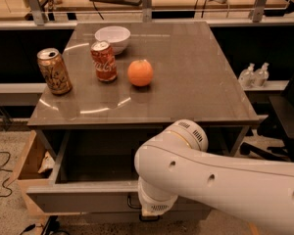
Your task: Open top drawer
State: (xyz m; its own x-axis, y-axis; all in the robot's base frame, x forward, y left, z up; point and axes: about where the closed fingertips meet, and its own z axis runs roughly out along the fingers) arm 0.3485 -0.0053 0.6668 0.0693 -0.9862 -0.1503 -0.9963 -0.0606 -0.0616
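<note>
The top drawer (83, 199) stands pulled well out from under the grey table top (186, 82), and its deep grey inside (100, 160) shows. Its flat grey front faces the camera at the bottom. The dark loop handle (131, 203) shows partly at the front's centre. My gripper (152, 215) is at the handle, low in the view, at the end of my white arm (210, 180).
On the table top stand a gold can (54, 71), a red cola can (104, 61), an orange (140, 73) and a white bowl (112, 37). A tan cardboard box (29, 165) sits on the floor at the left. Two small bottles (254, 75) and a black chair (284, 126) are at the right.
</note>
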